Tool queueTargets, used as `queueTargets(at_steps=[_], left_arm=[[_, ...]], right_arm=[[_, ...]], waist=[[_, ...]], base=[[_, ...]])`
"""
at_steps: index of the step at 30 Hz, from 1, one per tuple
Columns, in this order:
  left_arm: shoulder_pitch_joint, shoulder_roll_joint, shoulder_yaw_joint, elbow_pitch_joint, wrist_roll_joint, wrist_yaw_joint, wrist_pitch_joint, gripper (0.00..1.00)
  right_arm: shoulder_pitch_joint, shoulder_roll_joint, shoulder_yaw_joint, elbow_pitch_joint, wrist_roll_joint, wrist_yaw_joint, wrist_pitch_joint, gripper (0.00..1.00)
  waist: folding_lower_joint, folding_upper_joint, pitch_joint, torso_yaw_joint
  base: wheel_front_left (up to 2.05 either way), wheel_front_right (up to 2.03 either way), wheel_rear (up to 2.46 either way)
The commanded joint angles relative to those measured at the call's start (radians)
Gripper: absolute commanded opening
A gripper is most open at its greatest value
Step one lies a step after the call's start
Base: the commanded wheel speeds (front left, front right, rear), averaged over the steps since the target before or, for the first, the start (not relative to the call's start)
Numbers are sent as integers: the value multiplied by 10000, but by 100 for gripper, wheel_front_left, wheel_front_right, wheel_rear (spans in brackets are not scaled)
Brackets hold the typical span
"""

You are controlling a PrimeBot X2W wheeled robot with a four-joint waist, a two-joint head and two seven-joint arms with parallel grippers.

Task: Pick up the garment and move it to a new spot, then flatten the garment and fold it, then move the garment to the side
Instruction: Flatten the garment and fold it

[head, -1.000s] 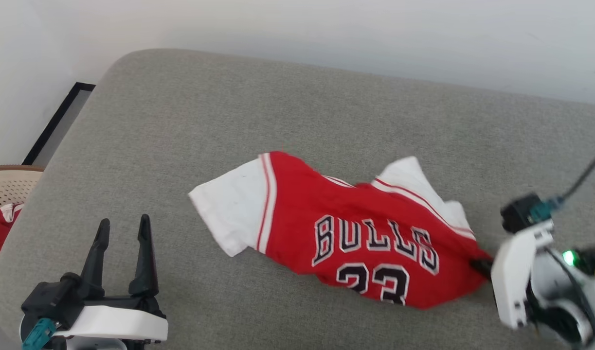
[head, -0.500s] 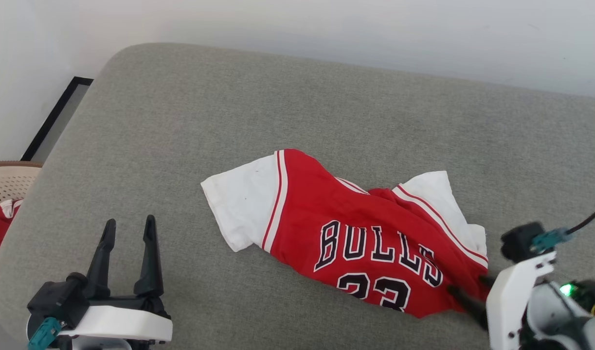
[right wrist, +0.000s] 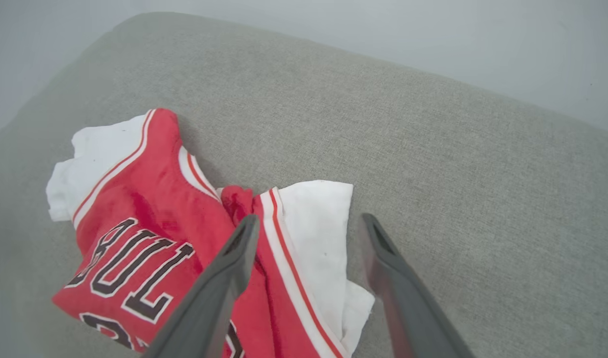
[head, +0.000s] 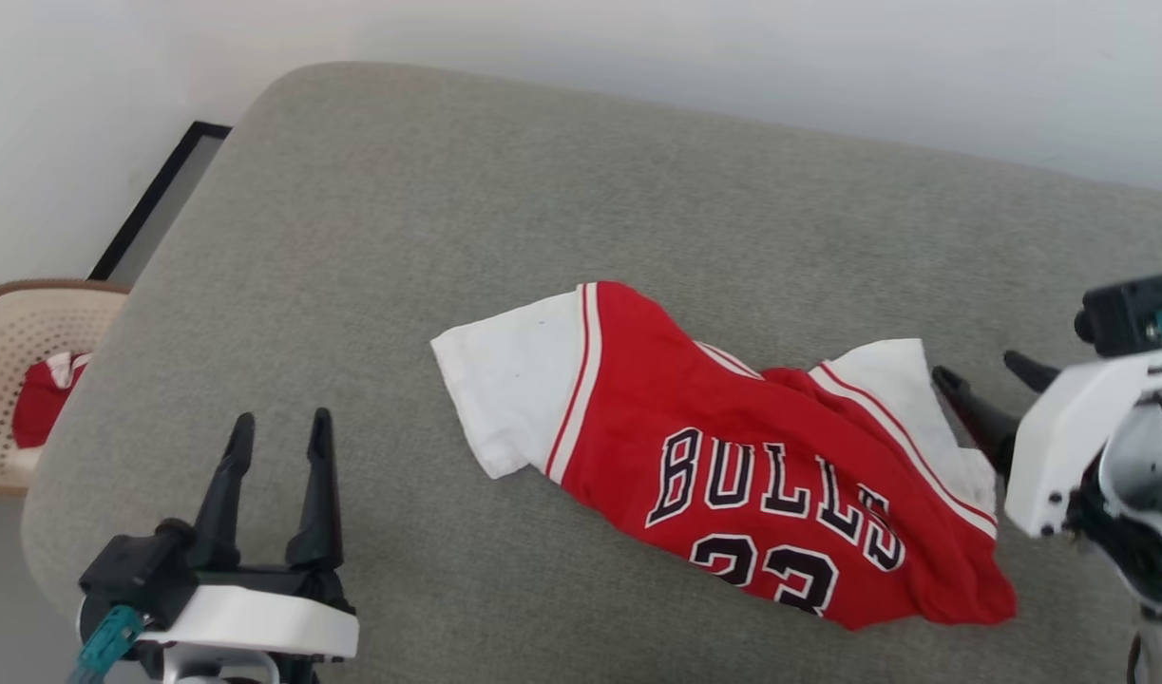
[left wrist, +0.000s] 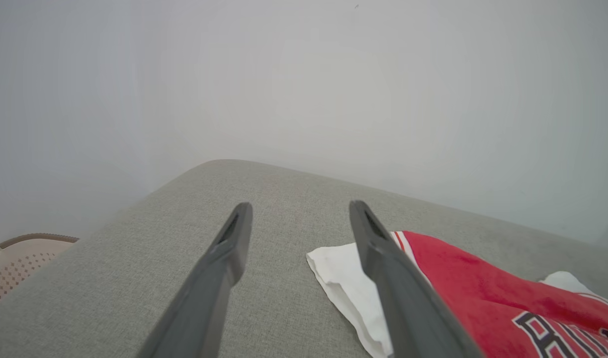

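The garment, a red jersey with white sleeves and black "BULLS 23" lettering facing up, lies rumpled on the grey cushion. Its right white sleeve is creased and partly folded. My right gripper hangs open just right of that sleeve, holding nothing; in the right wrist view its fingers straddle the sleeve's edge from above. My left gripper stands open at the lower left, well left of the garment's left sleeve, with nothing between its fingers.
A beige perforated basket stands off the cushion's left side with a small red-and-white cloth bundle inside. A black baseboard runs along the foot of the wall. The white wall runs behind the cushion's far edge.
My right gripper has let go of the garment's lower right corner, opened, and risen beside the right sleeve. The camera has shifted. The left gripper has kept its pose.
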Motion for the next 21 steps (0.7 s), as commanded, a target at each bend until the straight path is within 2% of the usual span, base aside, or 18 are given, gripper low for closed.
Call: queueTargets(at_steps=[1,11,21], left_arm=[[-199,-41,-58,33,76,-36,-47,100],[-677,-256,-494,194,50,-111,-47,100],[-765,-486,-237,288,91,-109,-47,100]], right_arm=[[-367,-66,28,484,12,1,-153,100],[-1994,-790,768,4347,175,1,-440,100],[-2491,-998,1834,6843,527,-2,-497,100]], waist=[[0,0,116,183],[0,0,635,963],[0,0,856,1249]], base=[[0,0,0],[0,0,0],[0,0,0]])
